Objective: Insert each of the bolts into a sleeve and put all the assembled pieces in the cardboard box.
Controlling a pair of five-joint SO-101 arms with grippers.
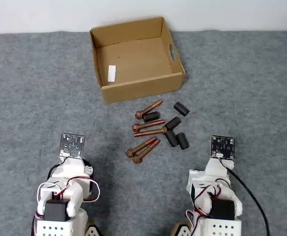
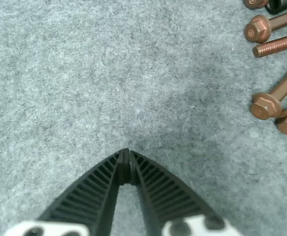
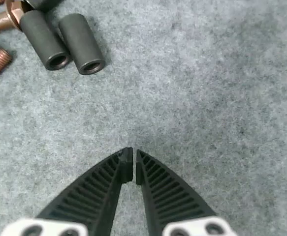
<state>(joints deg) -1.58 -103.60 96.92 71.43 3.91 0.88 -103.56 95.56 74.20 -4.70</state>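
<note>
Five copper-coloured flanged hex bolts (image 1: 148,125) and five short black cylindrical sleeves (image 1: 171,138) lie loose on the grey felt table cover (image 1: 241,88), clustered at centre frame in the high view, just below the box. Open-topped brown cardboard box (image 1: 138,88) sits upper centre, slightly rotated, with a white label (image 1: 111,73) on its floor. Cluster layout: top bolt (image 1: 149,109) is angled up to the right, with one sleeve (image 1: 151,116) right under it. The two middle bolts are roughly horizontal, and the lower one (image 1: 150,132) butts its head end against a tilted sleeve (image 1: 173,123). Two more bolts (image 1: 141,147) lie side by side, touching, at the lower left of the cluster. Two sleeves lie side by side at its lower right, the outer one (image 1: 182,141) just beside its neighbour. Last sleeve (image 1: 181,108) lies apart at the upper right. Left arm (image 1: 67,196) is at lower left of frame, right arm (image 1: 214,196) at lower right, both short of the parts. Left gripper (image 2: 128,158): black ribbed fingers (image 2: 96,189) closed tip to tip, nothing held, over bare felt with bolt heads off to one side. Right gripper (image 3: 134,158): fingers (image 3: 165,189) all but closed with a hairline slit at the tips, nothing held, the sleeve pair near ahead of it.
</note>
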